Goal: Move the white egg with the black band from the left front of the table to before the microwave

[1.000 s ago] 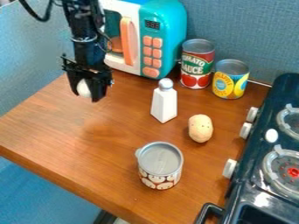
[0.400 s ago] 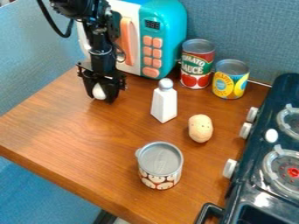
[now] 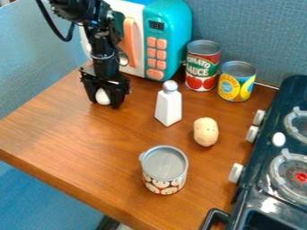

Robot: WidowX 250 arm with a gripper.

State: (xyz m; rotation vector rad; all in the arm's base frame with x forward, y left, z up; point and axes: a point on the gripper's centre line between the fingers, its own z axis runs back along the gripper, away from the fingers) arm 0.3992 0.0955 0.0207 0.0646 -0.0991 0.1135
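gripper [image 3: 104,103] grasping a white egg [image 3: 103,96]
the egg sits between its two fingers, in front of the teal microwave [image 3: 170,42]; the white shaker [image 3: 168,108] stands apart to the right, the potato [image 3: 205,131] beyond it.

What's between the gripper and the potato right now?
The white shaker stands between the gripper, which holds a white rounded object, and the potato, as the camera view shows.
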